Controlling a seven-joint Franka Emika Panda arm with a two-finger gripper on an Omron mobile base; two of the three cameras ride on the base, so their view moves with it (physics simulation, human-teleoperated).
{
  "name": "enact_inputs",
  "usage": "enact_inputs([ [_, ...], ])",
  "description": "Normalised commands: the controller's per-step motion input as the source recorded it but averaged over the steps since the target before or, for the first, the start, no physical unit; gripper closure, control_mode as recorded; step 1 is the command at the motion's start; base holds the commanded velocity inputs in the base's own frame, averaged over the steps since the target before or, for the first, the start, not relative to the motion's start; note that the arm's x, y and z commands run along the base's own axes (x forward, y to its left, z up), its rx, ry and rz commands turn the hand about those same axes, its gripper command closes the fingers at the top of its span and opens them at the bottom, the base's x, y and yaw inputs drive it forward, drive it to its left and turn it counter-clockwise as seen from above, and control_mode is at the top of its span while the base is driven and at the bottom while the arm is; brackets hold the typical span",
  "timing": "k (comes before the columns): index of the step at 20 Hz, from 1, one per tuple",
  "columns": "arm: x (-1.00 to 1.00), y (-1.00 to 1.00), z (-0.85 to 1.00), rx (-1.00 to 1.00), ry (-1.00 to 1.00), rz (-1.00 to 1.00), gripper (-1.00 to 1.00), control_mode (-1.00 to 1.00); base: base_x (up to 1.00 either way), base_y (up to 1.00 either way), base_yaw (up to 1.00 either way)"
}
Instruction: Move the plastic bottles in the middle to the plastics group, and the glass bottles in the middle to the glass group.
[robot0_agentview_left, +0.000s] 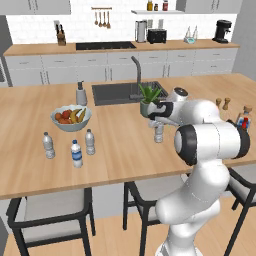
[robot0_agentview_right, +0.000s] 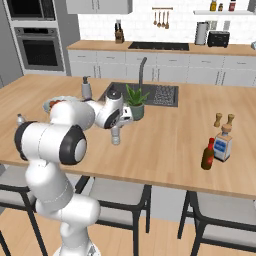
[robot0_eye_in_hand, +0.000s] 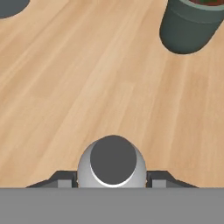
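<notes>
A clear ribbed plastic bottle (robot0_agentview_left: 159, 135) (robot0_agentview_right: 116, 137) stands upright mid-counter in front of the potted plant. My gripper (robot0_agentview_left: 158, 123) (robot0_agentview_right: 117, 128) (robot0_eye_in_hand: 113, 178) reaches down over it and is shut on its upper part; the hand view looks straight down on its cap (robot0_eye_in_hand: 113, 162) between the two fingertips. The plastics group stands at the left: a blue-labelled bottle (robot0_agentview_left: 76, 153) with two plain ones (robot0_agentview_left: 48, 145) (robot0_agentview_left: 90, 141). At the right, the dark brown glass bottle (robot0_agentview_right: 208, 155) with a red neck stands beside the flat blue-labelled bottle (robot0_agentview_right: 223, 143).
A potted plant (robot0_agentview_left: 149, 102) (robot0_eye_in_hand: 192, 24) is just behind the held bottle, with the sink (robot0_agentview_left: 127, 92) beyond it. A fruit bowl (robot0_agentview_left: 71, 118) and soap dispenser (robot0_agentview_left: 81, 94) sit at the left, two wooden shakers (robot0_agentview_right: 224, 120) at the right. Stools stand under the counter's near edge.
</notes>
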Motion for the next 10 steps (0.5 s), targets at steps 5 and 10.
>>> enact_inputs([
  [5,-0.2,0.59,0.03,0.0,-0.04,0.21,1.0,-1.0,0.0,0.0,0.0],
  [10,-0.14,0.45,0.0,0.0,-0.08,0.16,1.0,-1.0,0.0,0.0,0.0],
])
